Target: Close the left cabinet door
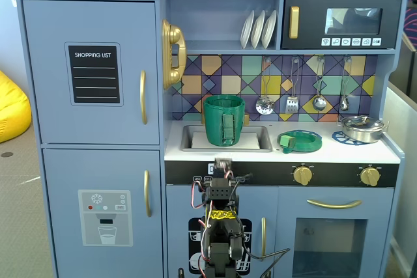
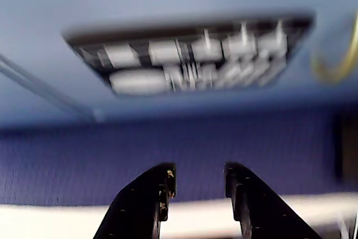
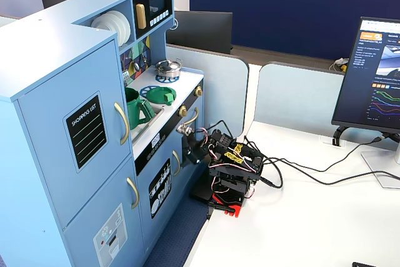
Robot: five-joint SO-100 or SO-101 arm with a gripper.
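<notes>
The left cabinet door [image 1: 91,24], light blue with a black "SHOPPING LIST" panel [image 1: 93,73] and a curved gold handle [image 1: 143,97], lies flush with the cabinet front in both fixed views [image 3: 59,148]. My arm [image 1: 221,216] is folded low in front of the cupboard under the sink, well right of and below that door. My gripper [image 2: 198,174] is open and empty, its black fingertips [image 2: 166,178] apart. It points at a lower blue door with a black printed panel [image 2: 190,60]. In a fixed view the gripper [image 3: 189,148] sits beside the oven knobs.
Below the left door is a blue door with a water-dispenser graphic [image 1: 105,218]. A green pot [image 1: 225,120] stands in the sink, with a gold telephone [image 1: 172,53] and a black microwave [image 1: 342,23] above. Cables [image 3: 300,176] and a monitor [image 3: 372,76] are on the white table.
</notes>
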